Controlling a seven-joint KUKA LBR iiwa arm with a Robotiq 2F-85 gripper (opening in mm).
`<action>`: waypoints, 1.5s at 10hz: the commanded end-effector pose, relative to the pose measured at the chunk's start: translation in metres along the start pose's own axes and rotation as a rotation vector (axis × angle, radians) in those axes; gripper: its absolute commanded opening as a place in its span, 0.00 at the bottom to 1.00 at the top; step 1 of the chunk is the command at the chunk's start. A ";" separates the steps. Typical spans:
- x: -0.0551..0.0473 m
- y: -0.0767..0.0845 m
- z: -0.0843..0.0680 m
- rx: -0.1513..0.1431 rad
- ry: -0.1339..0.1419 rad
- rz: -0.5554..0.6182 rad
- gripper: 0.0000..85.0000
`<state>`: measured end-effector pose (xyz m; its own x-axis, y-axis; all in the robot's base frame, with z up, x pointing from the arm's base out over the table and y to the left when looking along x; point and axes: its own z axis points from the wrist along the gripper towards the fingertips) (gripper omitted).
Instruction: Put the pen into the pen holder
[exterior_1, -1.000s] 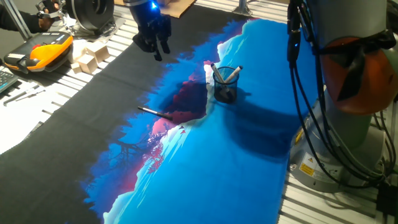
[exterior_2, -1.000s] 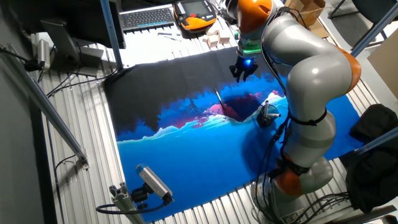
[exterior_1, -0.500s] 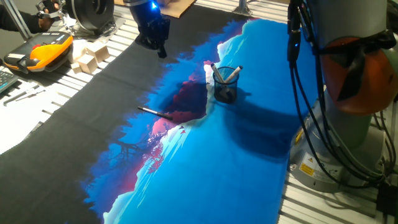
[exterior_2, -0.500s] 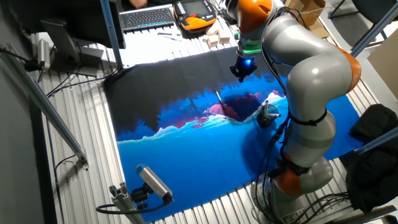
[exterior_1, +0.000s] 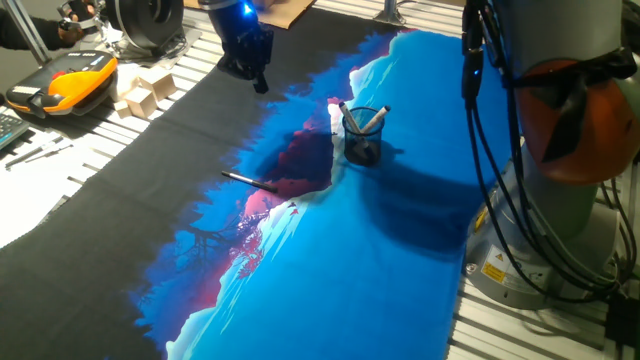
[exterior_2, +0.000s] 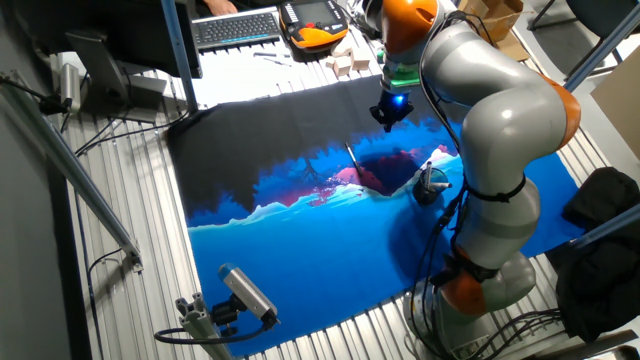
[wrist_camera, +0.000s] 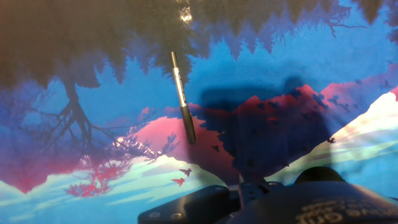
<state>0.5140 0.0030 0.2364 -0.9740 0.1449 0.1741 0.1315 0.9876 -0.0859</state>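
Note:
The pen (exterior_1: 250, 181) lies flat on the printed cloth where dark purple meets pink. It also shows as a thin dark line in the other fixed view (exterior_2: 352, 160) and in the hand view (wrist_camera: 183, 96). The pen holder (exterior_1: 362, 135), a dark mesh cup with two pale pens in it, stands upright to the pen's right (exterior_2: 430, 185). My gripper (exterior_1: 258, 80) hangs above the black far part of the cloth, well apart from the pen, its fingers together and holding nothing (exterior_2: 390, 115). In the hand view only the hand's dark underside shows, not the fingertips.
An orange-and-black handset (exterior_1: 65, 82) and wooden blocks (exterior_1: 145, 90) lie beyond the cloth's far left edge. A keyboard (exterior_2: 238, 25) sits at the back. The arm's grey base and cables (exterior_1: 540, 150) stand close to the right of the holder.
One second ago the fingers were spread apart; they have since closed on nothing. The hand stays in about the same spot above the black cloth. Pen and holder have not moved.

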 end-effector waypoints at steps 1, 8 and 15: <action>0.000 0.000 0.000 -0.023 -0.003 0.017 0.00; 0.000 0.000 0.000 -0.068 0.044 0.028 0.00; -0.010 0.009 0.007 -0.106 0.157 -0.006 0.00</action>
<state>0.5235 0.0109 0.2265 -0.9341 0.1394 0.3287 0.1548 0.9877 0.0208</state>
